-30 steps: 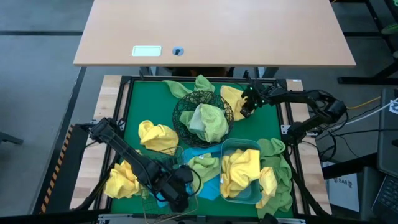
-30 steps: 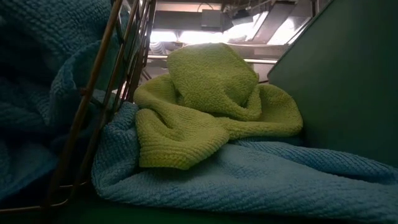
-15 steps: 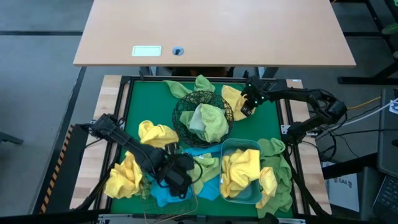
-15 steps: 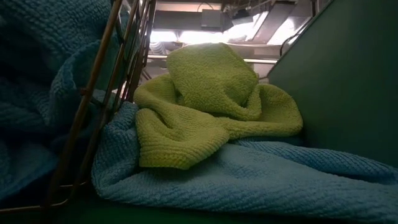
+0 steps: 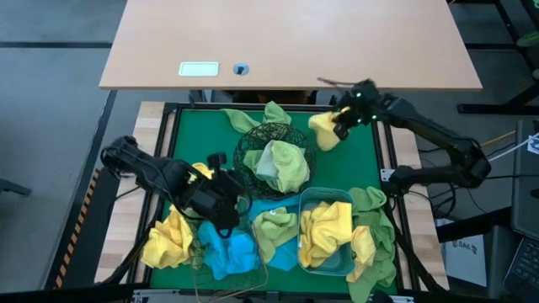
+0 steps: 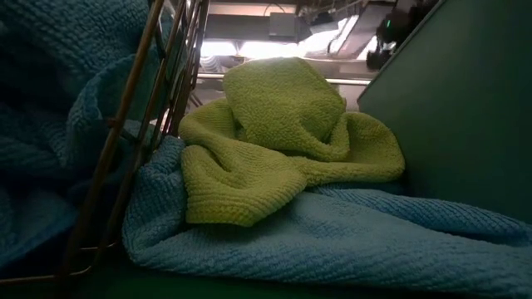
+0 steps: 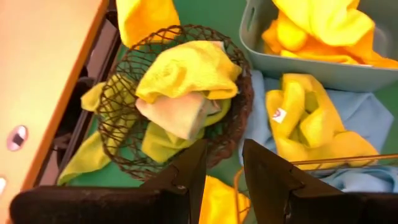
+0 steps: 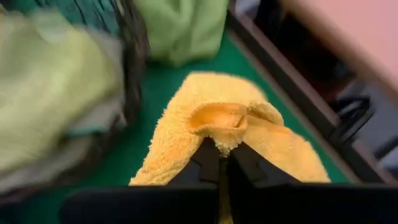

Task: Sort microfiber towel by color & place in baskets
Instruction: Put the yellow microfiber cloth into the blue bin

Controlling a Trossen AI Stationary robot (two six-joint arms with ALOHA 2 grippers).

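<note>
right jaws (image 8: 219, 163) pinching yellow towel (image 8: 230, 134), mesh bowl (image 5: 274, 156) seemingly holding green

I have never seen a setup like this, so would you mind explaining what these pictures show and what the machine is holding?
This is a robot with two dark arms working over a green table. One camera looks straight down, one sits at table height, and one rides on each wrist. Yellow, green and blue cloths lie about. There are three containers: a round black mesh bowl holding green cloths, a clear plastic tub holding yellow ones, and a copper wire basket with blue ones. The right gripper, at the far side, is shut on a yellow cloth; its wrist camera shows the pinch. The left gripper hangs open with nothing in it above the basket.
</note>
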